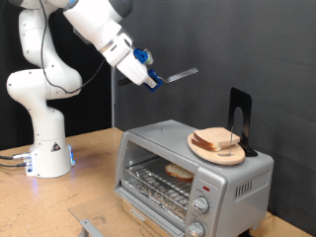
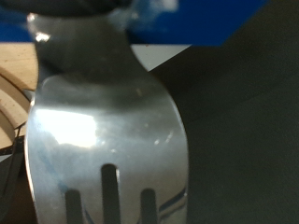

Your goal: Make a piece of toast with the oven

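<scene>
The silver-grey oven [image 1: 197, 168] stands at the exterior view's lower right with its door [image 1: 94, 225] folded down. One piece of toast [image 1: 179, 171] lies on the wire rack inside. More slices [image 1: 217, 141] lie on a round wooden plate [image 1: 200, 148] on the oven's top. My gripper [image 1: 148, 77] is high above the oven's left end, shut on the handle of a metal spatula [image 1: 180, 74] that points to the exterior view's right. The slotted spatula blade [image 2: 103, 131] fills the wrist view and hides what lies below.
A black upright stand [image 1: 240, 114] sits on the oven's top behind the plate. The robot's white base [image 1: 44, 138] stands at the exterior view's left on the wooden table [image 1: 59, 202]. Knobs [image 1: 200, 205] are on the oven's right front.
</scene>
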